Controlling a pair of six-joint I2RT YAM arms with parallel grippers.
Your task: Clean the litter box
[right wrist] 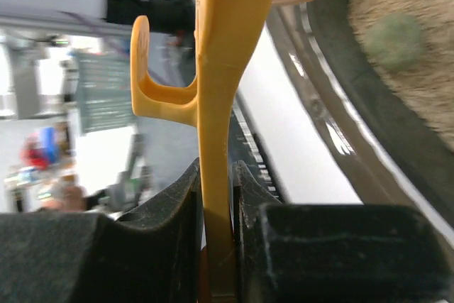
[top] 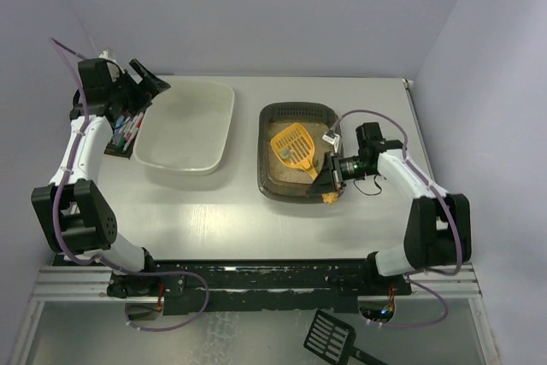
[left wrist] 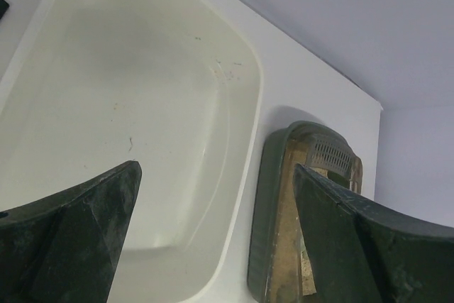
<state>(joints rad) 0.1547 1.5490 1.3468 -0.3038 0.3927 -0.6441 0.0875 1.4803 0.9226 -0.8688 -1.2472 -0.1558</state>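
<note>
Right gripper (right wrist: pixel 215 175) clenched on yellow scoop (right wrist: pixel 213 69) handle, scoop head cut off above. Litter box (right wrist: pixel 376 133) on its right, one lump blurred. Left gripper (left wrist: pixel 216 169) released, fingers spread over white tub (left wrist: pixel 142 90).

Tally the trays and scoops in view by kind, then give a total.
Trays: 2, the litter box and the white tub.
Scoops: 2, the yellow scoop in the right gripper and the black scoop.
Total: 4.
</note>
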